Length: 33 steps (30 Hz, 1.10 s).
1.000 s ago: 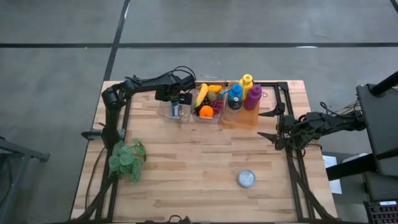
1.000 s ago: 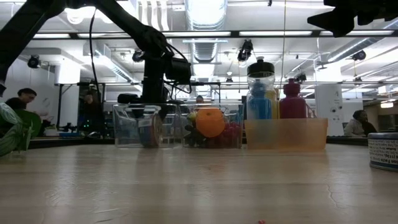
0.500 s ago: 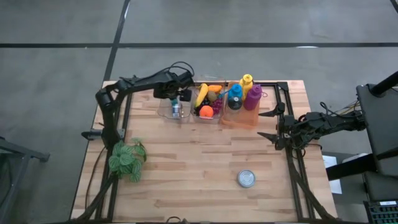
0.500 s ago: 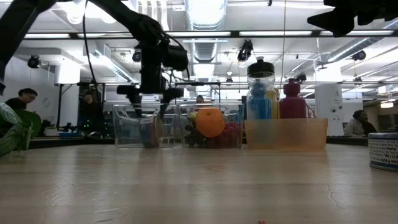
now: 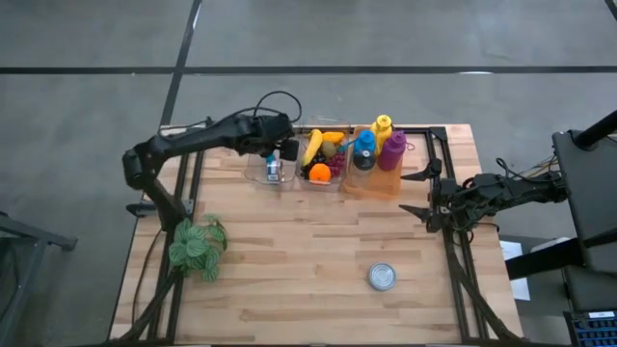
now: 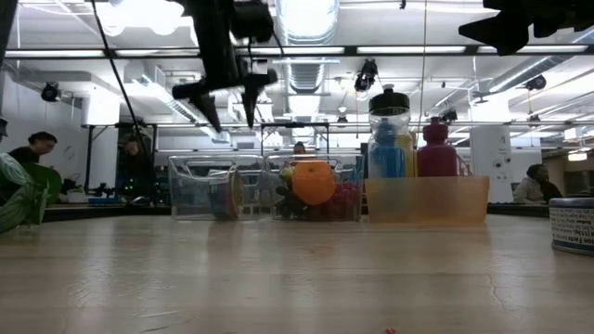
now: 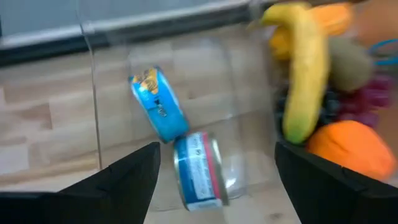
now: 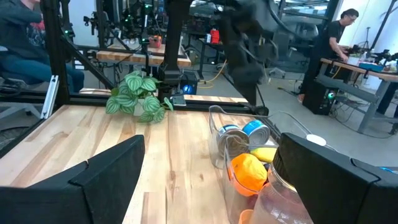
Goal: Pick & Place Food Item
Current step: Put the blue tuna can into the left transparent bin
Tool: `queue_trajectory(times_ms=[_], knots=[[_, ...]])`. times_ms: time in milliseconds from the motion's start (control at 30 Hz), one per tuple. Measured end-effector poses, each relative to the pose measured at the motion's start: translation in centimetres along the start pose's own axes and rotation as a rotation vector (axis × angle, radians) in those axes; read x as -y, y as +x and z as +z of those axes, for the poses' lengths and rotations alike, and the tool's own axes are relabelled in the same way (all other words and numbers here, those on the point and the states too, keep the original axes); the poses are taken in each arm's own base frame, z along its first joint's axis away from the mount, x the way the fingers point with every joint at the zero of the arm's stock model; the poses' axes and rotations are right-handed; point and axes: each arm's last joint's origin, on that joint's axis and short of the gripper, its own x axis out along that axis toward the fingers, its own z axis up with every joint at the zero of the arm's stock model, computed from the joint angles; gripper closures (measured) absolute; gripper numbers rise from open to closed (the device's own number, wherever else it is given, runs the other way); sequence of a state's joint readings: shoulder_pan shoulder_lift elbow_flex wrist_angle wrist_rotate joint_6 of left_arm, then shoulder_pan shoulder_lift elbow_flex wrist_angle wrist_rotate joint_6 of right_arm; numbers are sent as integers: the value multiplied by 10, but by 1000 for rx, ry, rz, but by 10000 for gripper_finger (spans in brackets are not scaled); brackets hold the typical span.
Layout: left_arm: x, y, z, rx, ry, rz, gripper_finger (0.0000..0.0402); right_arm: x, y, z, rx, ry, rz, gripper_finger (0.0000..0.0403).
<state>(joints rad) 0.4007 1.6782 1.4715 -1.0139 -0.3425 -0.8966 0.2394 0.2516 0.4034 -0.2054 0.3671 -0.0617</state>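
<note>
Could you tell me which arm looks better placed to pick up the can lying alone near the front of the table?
Probably the right. Its open end effector waits at the right edge, with bare table between it and the can. The left end effector, also open, hangs above the clear bin at the far side.

Both grippers' jaws open, empty.

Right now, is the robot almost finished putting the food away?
Partly. Two blue cans already lie in the clear bin, beside the fruit bin. The left gripper hangs open and empty above that bin. One more can sits out on the table, probably next. The right gripper waits open at the table's right edge.
</note>
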Motion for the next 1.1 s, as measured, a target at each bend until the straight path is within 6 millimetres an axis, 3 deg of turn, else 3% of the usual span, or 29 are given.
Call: queue_trajectory(times_ms=[267,500,800,1000,1100], knots=[[30,-47,-39,218,203,-133,80,0,0,0,0,1,0,32],[45,-71,-76,393,346,-287,80,0,0,0,1,-1,0,32],[36,-77,-125,677,634,-658,80,0,0,0,0,-1,0,32],[10,-62,-148,920,608,-874,80,0,0,0,1,-1,0,32],[-3,-54,-155,955,608,-914,80,0,0,0,1,0,0,32]])
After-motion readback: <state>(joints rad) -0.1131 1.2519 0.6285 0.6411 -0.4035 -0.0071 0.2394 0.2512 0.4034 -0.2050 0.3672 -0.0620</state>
